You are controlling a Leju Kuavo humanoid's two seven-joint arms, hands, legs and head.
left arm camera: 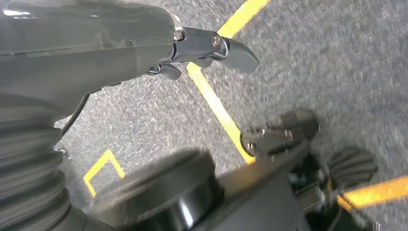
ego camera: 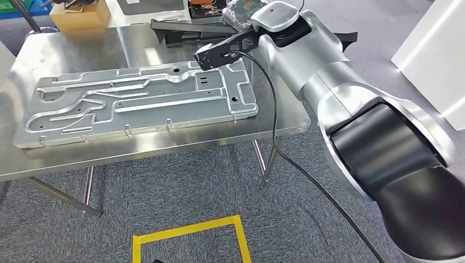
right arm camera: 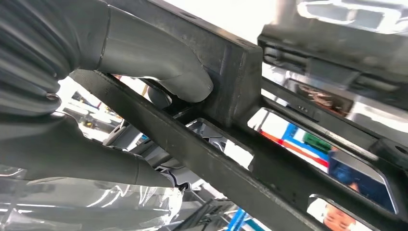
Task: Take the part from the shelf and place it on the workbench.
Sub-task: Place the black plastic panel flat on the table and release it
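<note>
Over the steel workbench point(ego camera: 164, 145), the right hand point(right arm camera: 120, 96) grips the dark part point(ego camera: 181, 30), lying crosswise.

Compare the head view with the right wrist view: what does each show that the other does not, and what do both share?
Head view alone: the steel workbench with a large machined metal plate lying flat on it, a cardboard box at its far edge, grey carpet with a yellow tape outline, and the silver right arm reaching over the bench.

Right wrist view alone: the right hand's thick grey thumb pressed against a bar of the black frame part, with a person and coloured objects showing through its openings.

Both: the right hand at the black frame part.
</note>
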